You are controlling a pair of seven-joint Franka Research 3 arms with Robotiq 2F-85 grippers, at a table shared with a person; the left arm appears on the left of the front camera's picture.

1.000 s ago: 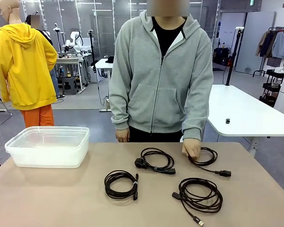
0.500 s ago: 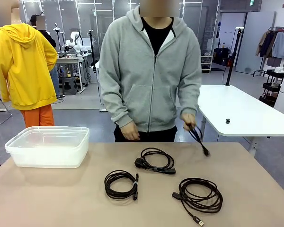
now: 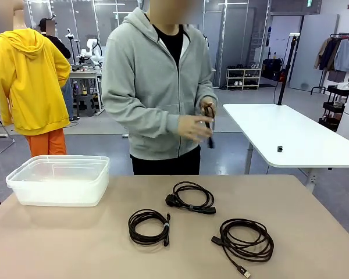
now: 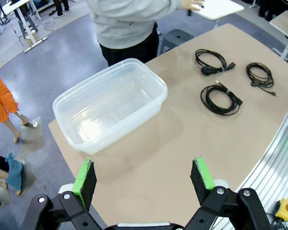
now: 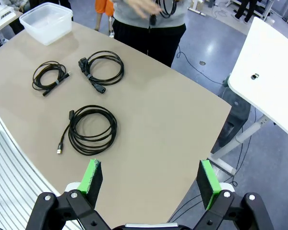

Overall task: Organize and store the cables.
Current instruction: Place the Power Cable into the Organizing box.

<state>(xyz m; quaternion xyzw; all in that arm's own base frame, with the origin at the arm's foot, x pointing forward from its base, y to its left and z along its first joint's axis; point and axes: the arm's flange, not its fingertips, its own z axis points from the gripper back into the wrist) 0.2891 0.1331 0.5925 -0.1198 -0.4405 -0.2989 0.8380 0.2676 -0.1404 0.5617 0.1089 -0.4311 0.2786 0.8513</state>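
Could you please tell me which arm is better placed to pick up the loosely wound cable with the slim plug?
Right, I'd judge: the open right pincer hangs over the table end where that loose cable lies, while the left pincer hangs near the bin, farther off.

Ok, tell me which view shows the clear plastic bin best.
Left wrist view: the bin is large, central, seen from above with its inside visible. Front view shows the bin side-on; right wrist view, small and far.
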